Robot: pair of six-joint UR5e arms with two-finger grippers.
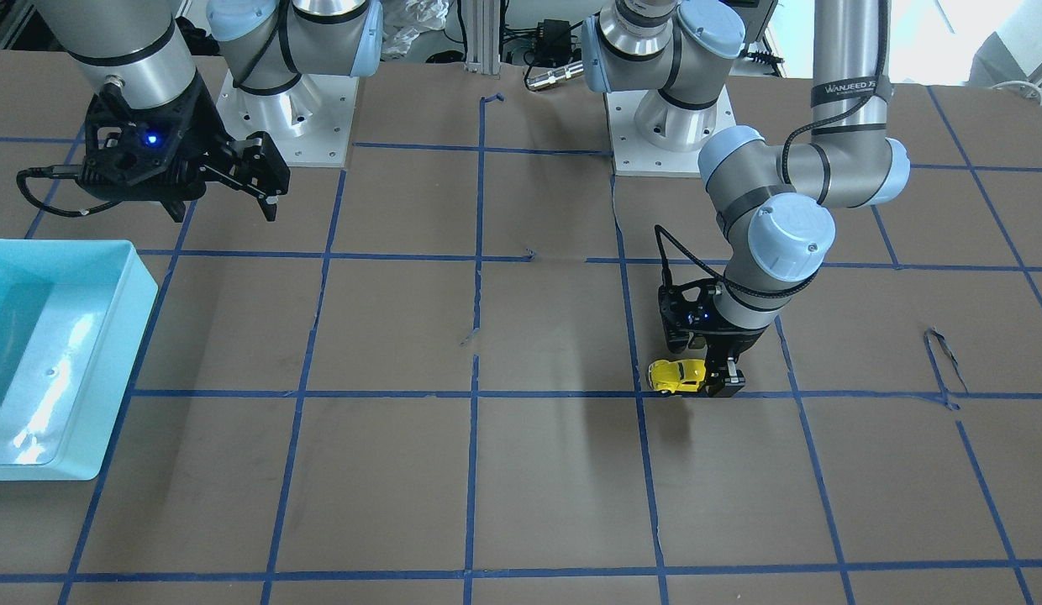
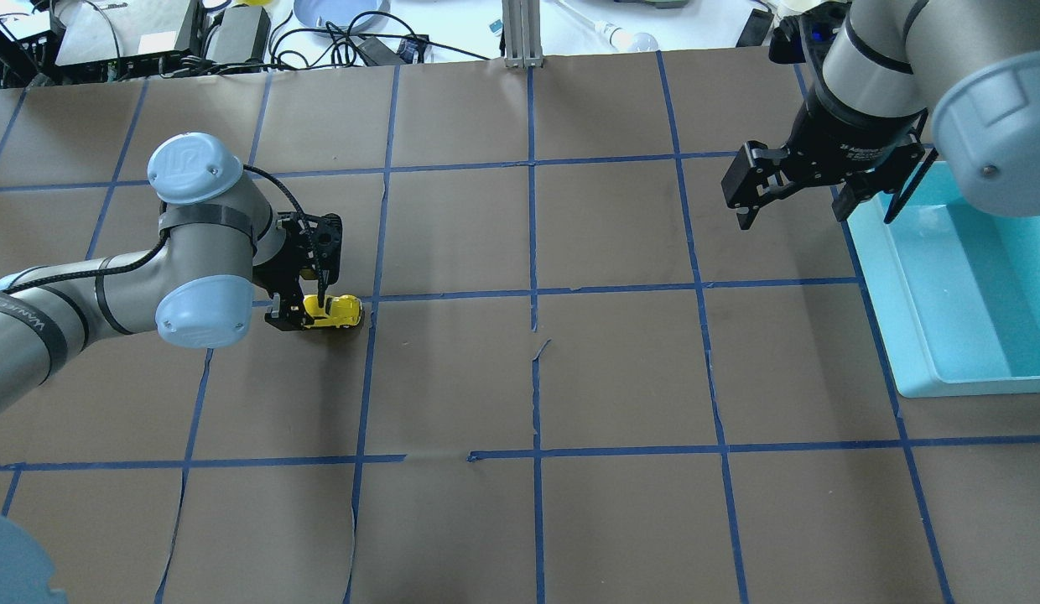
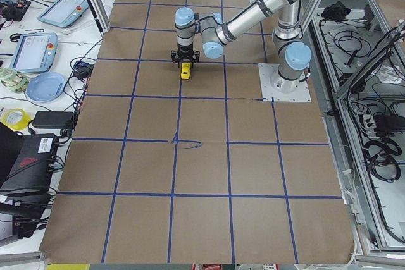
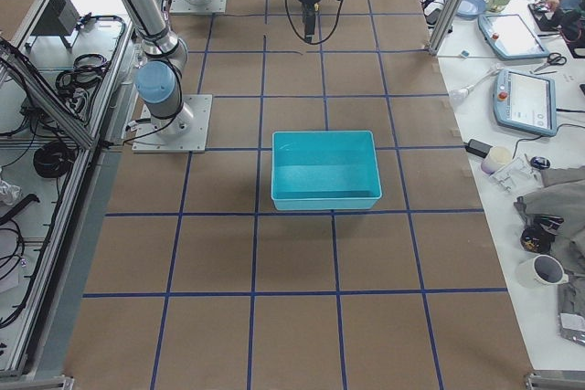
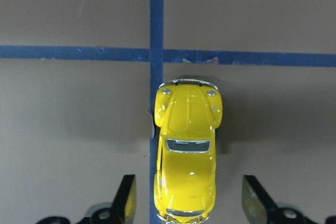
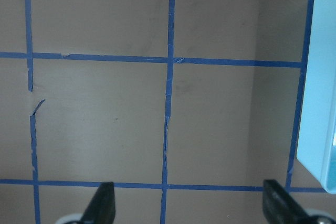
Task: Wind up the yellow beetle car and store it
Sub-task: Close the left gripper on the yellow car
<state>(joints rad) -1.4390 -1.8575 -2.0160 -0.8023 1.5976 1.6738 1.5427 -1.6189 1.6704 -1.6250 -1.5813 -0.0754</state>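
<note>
The yellow beetle car [image 5: 186, 145] stands on the brown paper on a blue tape line, its hood pointing away from the wrist. It also shows in the front view [image 1: 677, 375] and the overhead view [image 2: 337, 311]. My left gripper [image 5: 189, 195] is low over the table and open. Its fingers [image 5: 127, 198] stand on either side of the car's rear, with a gap on each side. My right gripper [image 2: 793, 210] is open and empty. It hangs above the table beside the teal bin [image 2: 872, 277], far from the car.
The teal bin [image 1: 143, 286] is empty and sits on my right side; its edge shows in the right wrist view [image 6: 315, 103]. Blue tape lines form a grid on the paper. Cables and devices lie beyond the table's far edge.
</note>
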